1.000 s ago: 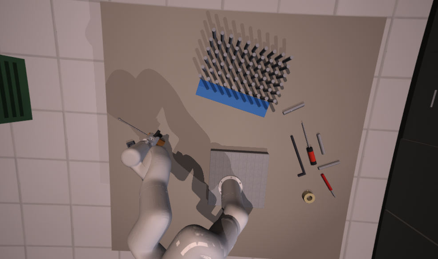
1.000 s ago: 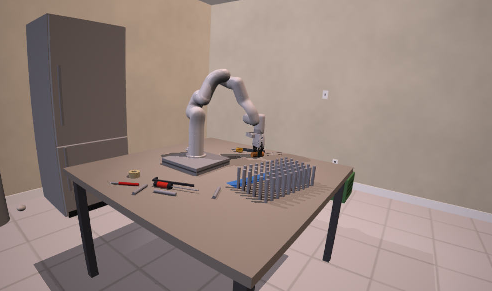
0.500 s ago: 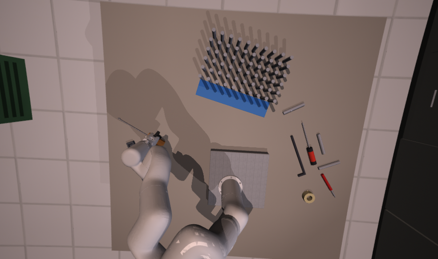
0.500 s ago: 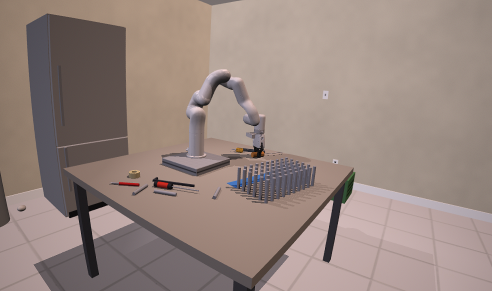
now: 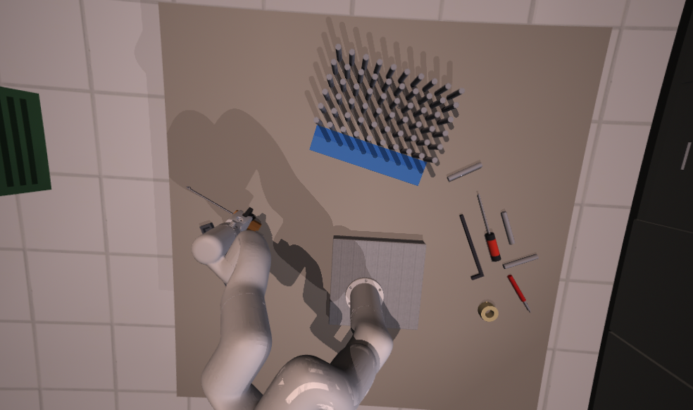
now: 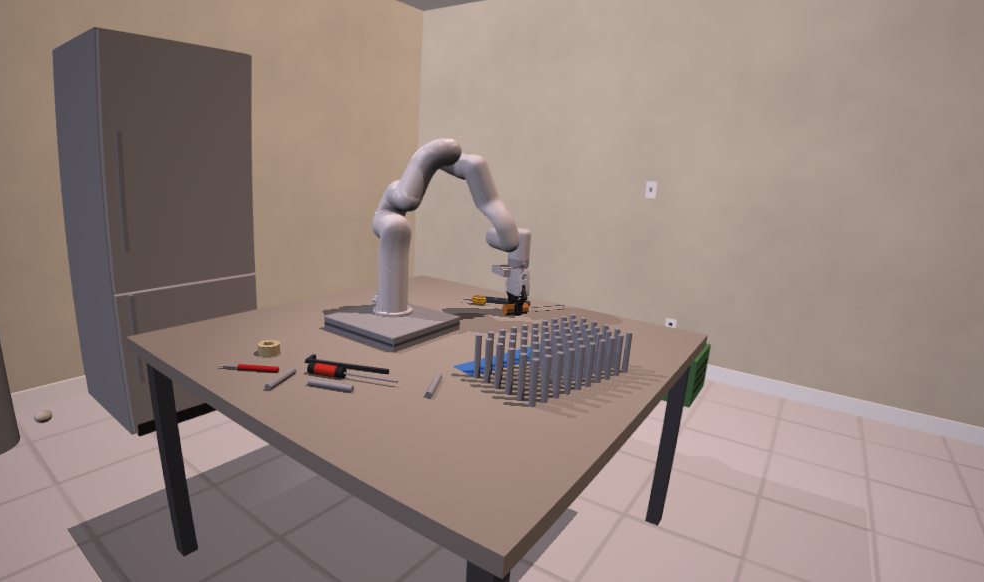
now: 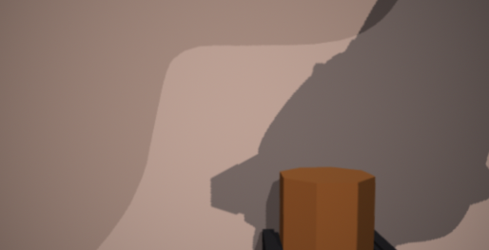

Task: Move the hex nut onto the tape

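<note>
One gripper [image 5: 246, 220] is clamping the hook pick [image 5: 253, 222] by its orange-brown handle | wrist view is showing only that handle [image 7: 326, 207]; top view is revealing its thin shaft [image 5: 208, 199] | spacers [image 5: 384, 104] and tape strip [image 5: 367, 155] are lying well beyond the hand, hiding the nut

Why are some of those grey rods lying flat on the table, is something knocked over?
Three grey rods lie flat among the hand tools, well apart from the upright spacers, which stand in neat rows with no visible gaps. They look like loose spares, not spills. Elsewhere, the gripper is shut on the hook pick.
</note>
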Tool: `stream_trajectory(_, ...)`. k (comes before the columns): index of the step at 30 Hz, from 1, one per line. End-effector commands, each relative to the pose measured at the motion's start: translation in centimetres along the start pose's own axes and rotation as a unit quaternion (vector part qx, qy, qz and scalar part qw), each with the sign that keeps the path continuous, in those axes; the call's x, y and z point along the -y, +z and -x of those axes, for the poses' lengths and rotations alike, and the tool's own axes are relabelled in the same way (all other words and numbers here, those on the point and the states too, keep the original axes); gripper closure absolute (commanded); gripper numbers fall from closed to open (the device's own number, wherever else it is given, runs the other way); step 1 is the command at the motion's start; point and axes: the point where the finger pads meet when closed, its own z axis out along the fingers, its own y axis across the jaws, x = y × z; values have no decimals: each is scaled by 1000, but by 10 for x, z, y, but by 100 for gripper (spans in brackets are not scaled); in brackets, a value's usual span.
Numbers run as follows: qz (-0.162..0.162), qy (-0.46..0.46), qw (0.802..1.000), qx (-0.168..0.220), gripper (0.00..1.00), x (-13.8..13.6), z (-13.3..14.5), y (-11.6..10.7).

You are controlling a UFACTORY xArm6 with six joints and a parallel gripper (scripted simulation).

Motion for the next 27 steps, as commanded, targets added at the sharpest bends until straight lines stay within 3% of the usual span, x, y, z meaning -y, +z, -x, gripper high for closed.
stream_trajectory(1,0,0,1000,2,100,0,2,-1)
stream_trajectory(27,0,0,1000,2,100,0,2,-7)
